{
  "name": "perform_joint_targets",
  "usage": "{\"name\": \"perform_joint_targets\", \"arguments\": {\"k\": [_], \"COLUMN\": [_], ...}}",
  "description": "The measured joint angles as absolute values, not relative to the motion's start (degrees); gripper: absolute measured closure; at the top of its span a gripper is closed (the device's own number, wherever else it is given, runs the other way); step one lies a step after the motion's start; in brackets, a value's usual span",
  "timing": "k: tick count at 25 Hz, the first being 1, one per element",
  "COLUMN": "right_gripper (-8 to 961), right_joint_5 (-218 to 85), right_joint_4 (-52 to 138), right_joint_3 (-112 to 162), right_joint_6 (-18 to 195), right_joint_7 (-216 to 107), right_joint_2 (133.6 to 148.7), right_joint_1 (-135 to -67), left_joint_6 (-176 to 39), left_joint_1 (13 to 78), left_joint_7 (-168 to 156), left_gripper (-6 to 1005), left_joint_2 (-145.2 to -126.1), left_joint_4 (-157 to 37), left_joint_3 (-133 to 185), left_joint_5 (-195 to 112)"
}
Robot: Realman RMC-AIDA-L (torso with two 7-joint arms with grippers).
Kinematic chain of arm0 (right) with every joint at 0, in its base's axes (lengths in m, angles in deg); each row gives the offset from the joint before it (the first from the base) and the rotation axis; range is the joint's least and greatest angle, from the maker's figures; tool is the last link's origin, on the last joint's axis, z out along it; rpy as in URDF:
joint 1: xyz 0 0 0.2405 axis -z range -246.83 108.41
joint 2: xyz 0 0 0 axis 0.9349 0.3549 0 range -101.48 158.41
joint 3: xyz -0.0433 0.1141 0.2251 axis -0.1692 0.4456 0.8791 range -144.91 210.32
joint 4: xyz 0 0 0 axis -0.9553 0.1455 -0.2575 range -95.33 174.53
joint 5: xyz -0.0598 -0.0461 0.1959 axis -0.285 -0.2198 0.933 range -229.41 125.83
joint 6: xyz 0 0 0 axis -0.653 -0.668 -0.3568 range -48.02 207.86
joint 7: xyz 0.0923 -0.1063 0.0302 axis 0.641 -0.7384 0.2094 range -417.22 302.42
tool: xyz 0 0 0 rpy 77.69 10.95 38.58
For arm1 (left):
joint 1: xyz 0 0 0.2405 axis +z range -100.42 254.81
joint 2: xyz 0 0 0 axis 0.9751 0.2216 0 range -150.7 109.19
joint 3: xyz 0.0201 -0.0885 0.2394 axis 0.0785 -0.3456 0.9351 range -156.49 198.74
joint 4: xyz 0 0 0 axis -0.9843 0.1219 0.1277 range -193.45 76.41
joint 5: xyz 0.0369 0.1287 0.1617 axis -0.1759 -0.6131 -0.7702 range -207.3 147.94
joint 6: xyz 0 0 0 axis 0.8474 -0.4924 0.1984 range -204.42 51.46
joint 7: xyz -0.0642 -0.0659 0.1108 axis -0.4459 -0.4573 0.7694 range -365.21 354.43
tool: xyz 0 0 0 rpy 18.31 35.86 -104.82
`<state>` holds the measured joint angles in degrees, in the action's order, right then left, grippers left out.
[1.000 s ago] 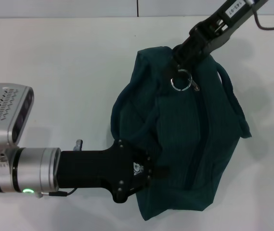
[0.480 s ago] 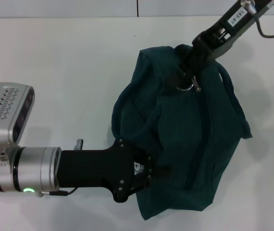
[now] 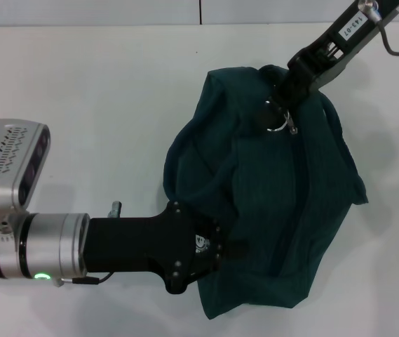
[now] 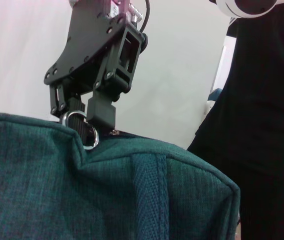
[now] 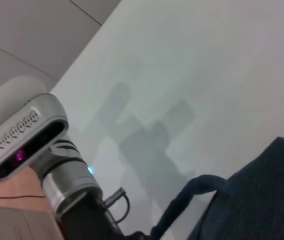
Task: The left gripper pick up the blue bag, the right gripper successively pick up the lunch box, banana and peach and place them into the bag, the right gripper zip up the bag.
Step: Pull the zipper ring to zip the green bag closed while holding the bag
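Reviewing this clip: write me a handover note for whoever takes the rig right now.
Left gripper: at the near side of the bag, apparently holding its fabric; the grip itself is hidden.
Right gripper: at the bag's far end, fingers closing by the metal zipper ring.
Bag: lying on the white table, handle draped toward the right.
Done: lunch box, banana and peach are not in view, presumably inside; the zip line looks closed along most of its length.
Left: finish the zip pull if any gap remains at the far end, then release.
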<state>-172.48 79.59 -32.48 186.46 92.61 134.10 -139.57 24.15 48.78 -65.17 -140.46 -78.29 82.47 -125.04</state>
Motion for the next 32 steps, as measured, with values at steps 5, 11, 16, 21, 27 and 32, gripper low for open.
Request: {"name": "perform_joint_targets", "arguments": {"k": [5, 11, 16, 21, 27, 32], "right_gripper": [695, 861, 929, 941, 940, 939], "right_joint_5": [-174.9, -175.4, -175.4, -174.7, -174.6, -173.9], "right_joint_4": [81.7, 82.5, 83.4, 87.2, 89.9, 90.4], "right_joint_3": [-32.6, -32.6, -32.3, -30.7, -25.8, -23.5], "right_joint_6": [186.6, 186.6, 186.3, 185.5, 185.0, 184.7], "right_joint_7": [91.4, 90.8, 90.5, 90.4, 88.6, 86.1], "right_joint_2": [134.48, 134.75, 134.8, 135.38, 136.71, 137.99], "right_joint_1": [-139.5, -139.4, -138.9, -136.6, -133.5, -131.9], "left_joint_6": [24.1, 24.2, 24.2, 24.2, 24.2, 24.2], "left_joint_1": [48.8, 48.8, 48.8, 48.8, 48.9, 49.2], "left_joint_7": [-65.2, -65.2, -65.1, -65.0, -65.0, -64.7], "left_gripper": [924, 923, 923, 922, 922, 921], "left_joint_2": [-140.46, -140.42, -140.37, -140.37, -140.37, -140.23], "left_joint_4": [-78.3, -78.3, -78.3, -78.3, -78.3, -78.3], "left_joint_3": [82.5, 82.5, 82.5, 82.5, 82.5, 83.4], "left_joint_5": [-125.0, -125.0, -125.0, -125.1, -125.3, -125.3]}}
